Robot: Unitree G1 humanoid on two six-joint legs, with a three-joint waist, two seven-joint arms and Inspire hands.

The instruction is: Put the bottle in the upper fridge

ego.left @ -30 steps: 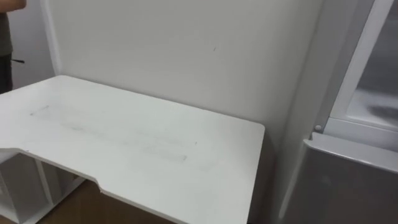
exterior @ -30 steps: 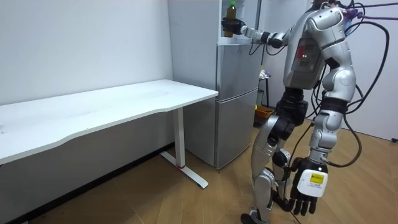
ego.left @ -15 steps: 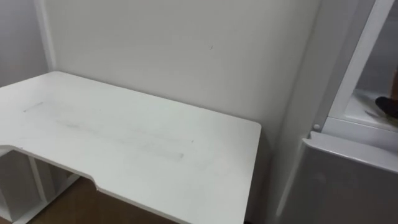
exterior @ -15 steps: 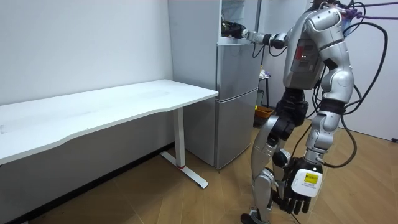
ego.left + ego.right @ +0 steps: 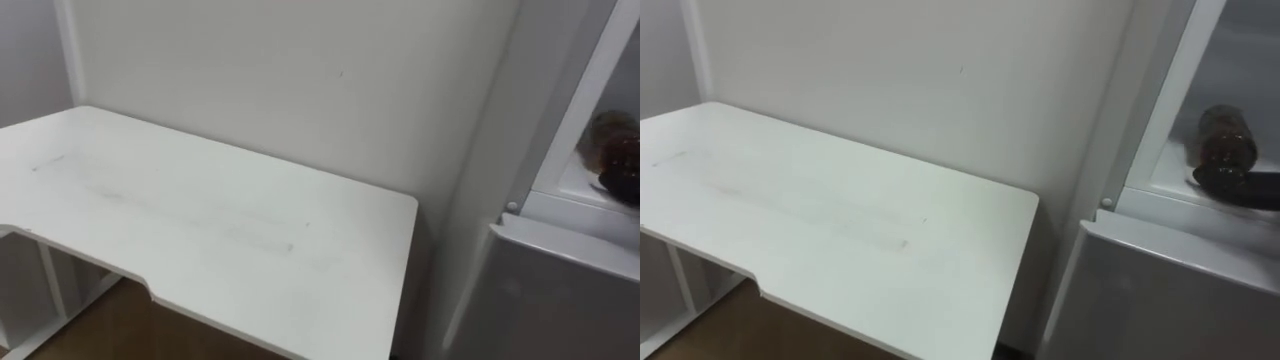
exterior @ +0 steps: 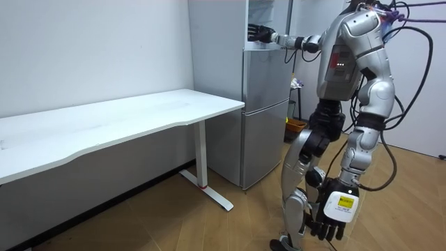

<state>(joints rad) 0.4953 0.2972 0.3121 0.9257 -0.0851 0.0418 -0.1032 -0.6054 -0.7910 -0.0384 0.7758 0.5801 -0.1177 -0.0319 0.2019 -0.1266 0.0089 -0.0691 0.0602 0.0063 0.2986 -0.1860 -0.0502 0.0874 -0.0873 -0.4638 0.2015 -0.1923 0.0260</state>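
Robot stands facing the fridge (image 6: 265, 115), beside the white desk (image 5: 830, 215). Right arm reaches into the open upper compartment. Bottle (image 5: 1224, 136), dark brown, sits on the compartment's shelf just inside the opening. Right hand (image 5: 1242, 187) lies low and flat at the bottle's base, fingers stretched out, not wrapped round it; contact unclear. Left hand (image 6: 332, 223) hangs at the robot's side near the floor, fingers slack, holding nothing.

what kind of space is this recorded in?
Looks like a plain room staged as a home corner, possibly a lab: a white desk against a bare wall, a tall fridge beside it with its upper compartment open, and wood-look flooring.
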